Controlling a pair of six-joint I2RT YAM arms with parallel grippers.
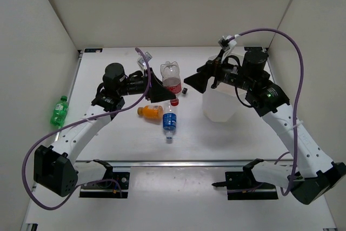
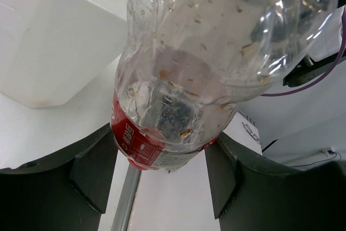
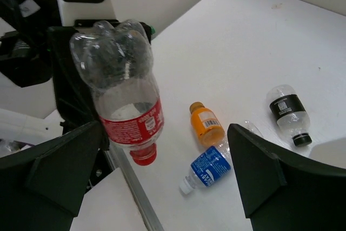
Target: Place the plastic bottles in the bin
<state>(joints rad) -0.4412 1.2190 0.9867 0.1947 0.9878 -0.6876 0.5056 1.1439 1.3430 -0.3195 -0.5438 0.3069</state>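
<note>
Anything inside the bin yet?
Cannot tell. In the top view the right arm covers the opening of the bin; the left wrist view shows only its outer wall. No bottle shape shows through the translucent wall.

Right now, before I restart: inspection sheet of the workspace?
Surface: white table, bottles lying on it.
Job's things: red-label bottle gripped cap-down; orange bottle, blue-label bottle, black-label bottle lying on table; green bottle lying far left by the wall; bin upright.
Clutter: nothing seen.
Tools: left tool shut on red-label bottle; right tool open, holding nothing.
Cables: purple cables loop off both arms.
Surroundings: white walls on three sides.
</note>
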